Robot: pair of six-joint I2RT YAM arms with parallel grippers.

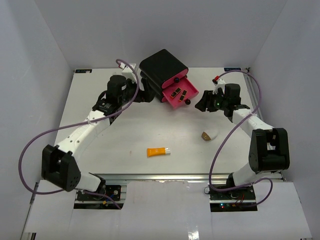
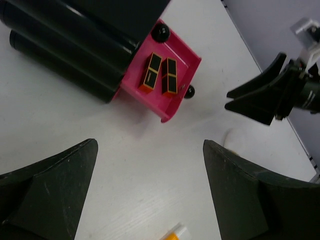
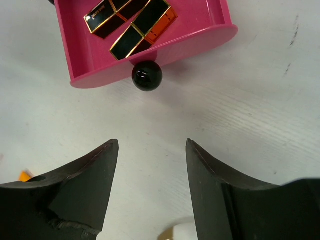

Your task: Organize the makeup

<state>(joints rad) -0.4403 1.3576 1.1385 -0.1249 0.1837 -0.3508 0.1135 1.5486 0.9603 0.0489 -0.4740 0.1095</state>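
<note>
Two black-and-gold lipstick tubes (image 1: 179, 94) lie side by side in the open pink drawer (image 1: 170, 101) of the black box; both wrist views show the lipsticks (image 2: 161, 74) (image 3: 131, 24) too. An orange tube with a white cap (image 1: 157, 151) lies on the table near the front. A white-and-brown egg-shaped piece (image 1: 210, 134) rests right of centre. My left gripper (image 1: 146, 95) (image 2: 150, 145) hangs open just left of the drawer, nothing between its fingers. My right gripper (image 1: 201, 106) (image 3: 152, 142) is open and empty, facing the drawer's black knob (image 3: 147, 76) from the right.
The black two-drawer box (image 1: 162, 67) stands at the back centre, tilted, its lowest drawer pulled out toward the front right. White walls enclose the table on three sides. Purple cables loop beside both arms. The right gripper (image 2: 260, 97) shows in the left wrist view.
</note>
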